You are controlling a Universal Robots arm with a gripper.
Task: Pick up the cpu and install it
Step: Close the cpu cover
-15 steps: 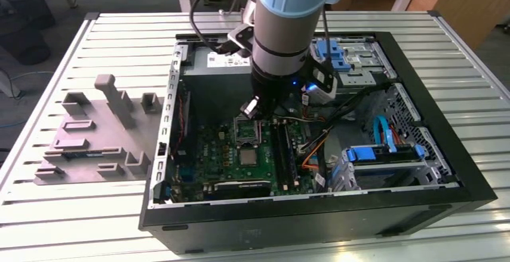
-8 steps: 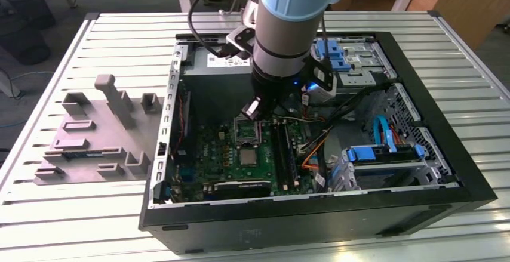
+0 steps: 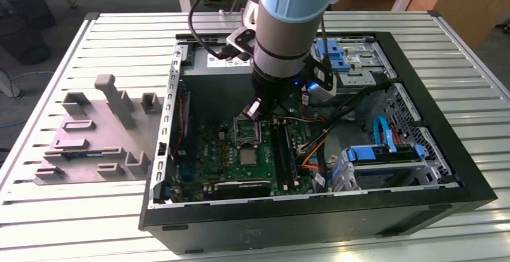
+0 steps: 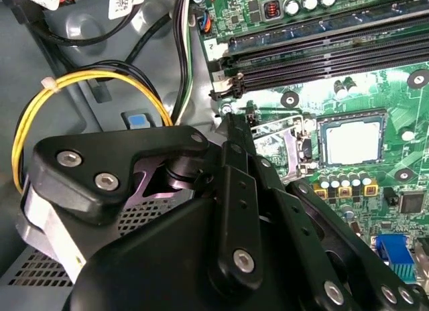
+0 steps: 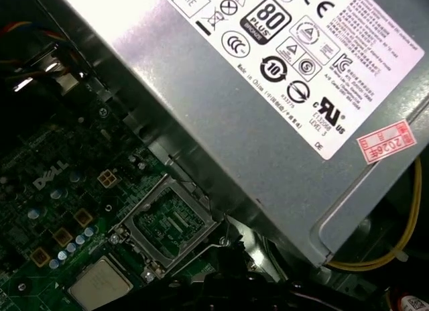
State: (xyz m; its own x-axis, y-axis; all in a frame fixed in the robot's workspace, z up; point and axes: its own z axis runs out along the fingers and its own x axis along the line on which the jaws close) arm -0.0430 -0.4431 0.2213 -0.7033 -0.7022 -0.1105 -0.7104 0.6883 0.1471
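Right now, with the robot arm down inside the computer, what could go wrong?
The pincer hangs low beside the open metal frame, so a small slip could knock or bend it. The chip seems to lie in its square seat with nothing clamped over it, so a bump might shift it. Yellow wires loop close to the pincer's body and could snag.

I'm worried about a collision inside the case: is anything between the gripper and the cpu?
Nothing covers the cpu; its top lies bare on the motherboard. The open metal socket frame sits on the board between the gripper and the chip.
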